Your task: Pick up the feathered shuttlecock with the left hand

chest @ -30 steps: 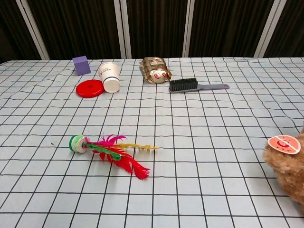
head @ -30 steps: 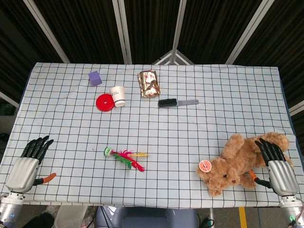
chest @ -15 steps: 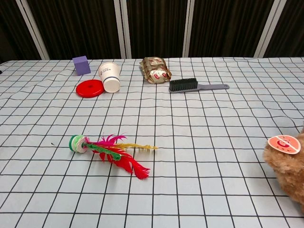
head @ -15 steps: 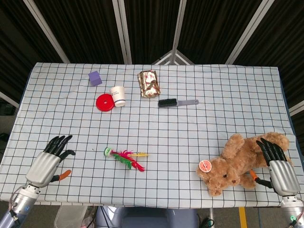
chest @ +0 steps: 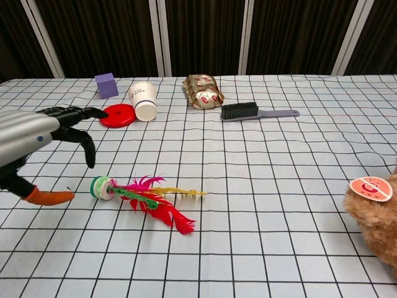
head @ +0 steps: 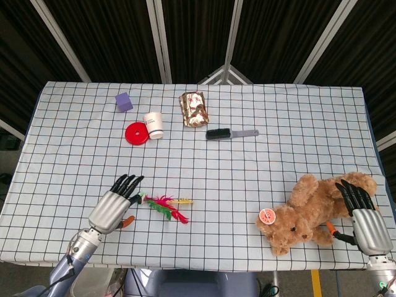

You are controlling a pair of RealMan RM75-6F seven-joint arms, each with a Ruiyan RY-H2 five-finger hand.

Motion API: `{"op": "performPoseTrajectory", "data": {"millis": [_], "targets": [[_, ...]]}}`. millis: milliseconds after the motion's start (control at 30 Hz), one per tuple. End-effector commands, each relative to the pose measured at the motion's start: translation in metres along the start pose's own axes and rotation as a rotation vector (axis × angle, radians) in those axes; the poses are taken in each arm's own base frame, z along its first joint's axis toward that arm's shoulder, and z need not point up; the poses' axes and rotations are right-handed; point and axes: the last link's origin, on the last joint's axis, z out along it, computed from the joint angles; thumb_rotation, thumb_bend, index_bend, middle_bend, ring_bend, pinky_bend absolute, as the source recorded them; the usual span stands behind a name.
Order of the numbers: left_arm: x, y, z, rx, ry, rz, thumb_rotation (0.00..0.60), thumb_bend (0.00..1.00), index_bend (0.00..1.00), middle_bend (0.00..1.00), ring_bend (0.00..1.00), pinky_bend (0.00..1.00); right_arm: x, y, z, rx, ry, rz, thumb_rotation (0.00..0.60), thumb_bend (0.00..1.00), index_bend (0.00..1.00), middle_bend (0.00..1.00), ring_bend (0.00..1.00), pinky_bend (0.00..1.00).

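The feathered shuttlecock (head: pixel 163 205) (chest: pixel 144 196) lies on the checked cloth near the front, its green and white base pointing left and its red, pink, green and yellow feathers trailing right. My left hand (head: pixel 114 207) (chest: pixel 38 143) hovers just left of the base, open, fingers spread and reaching toward it, holding nothing. My right hand (head: pixel 363 216) rests open at the far right edge, fingers against the teddy bear.
A brown teddy bear (head: pixel 312 211) with a round tag lies front right. Further back stand a paper cup (head: pixel 153 125), a red lid (head: pixel 136 133), a purple block (head: pixel 124 101), a foil packet (head: pixel 193 108) and a brush (head: pixel 230 133).
My left hand has travelled from the table's left edge rightward to just beside the shuttlecock's base and has come into the chest view. The right hand and objects stayed put.
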Motion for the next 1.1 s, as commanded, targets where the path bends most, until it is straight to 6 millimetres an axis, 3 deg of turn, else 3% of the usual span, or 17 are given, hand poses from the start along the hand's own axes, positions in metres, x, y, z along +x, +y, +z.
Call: {"op": "performPoseTrajectory", "data": {"millis": [33,733,1100], "targets": [[-0.012,0.012,0.014,-0.012,-0.027,0.011,0.6,0.35,0.44,0.0,0.0,0.0,0.0,0.0,0.0,-0.001,0.0,0.002,0.6,0.34,0.0,0.0,0.0,0.0],[-0.042,0.071,0.062,-0.071,-0.016,0.018,0.6,0.43,0.52,0.01,0.0,0.0,0.0,0.0,0.001,0.0,-0.004,0.021,0.6,0.34,0.0,0.0,0.0,0.0],[-0.043,0.074,0.064,-0.063,-0.017,0.015,0.6,0.61,0.6,0.03,0.0,0.0,0.0,0.0,0.0,0.0,-0.006,0.025,0.6,0.34,0.0,0.0,0.0,0.0]]}}
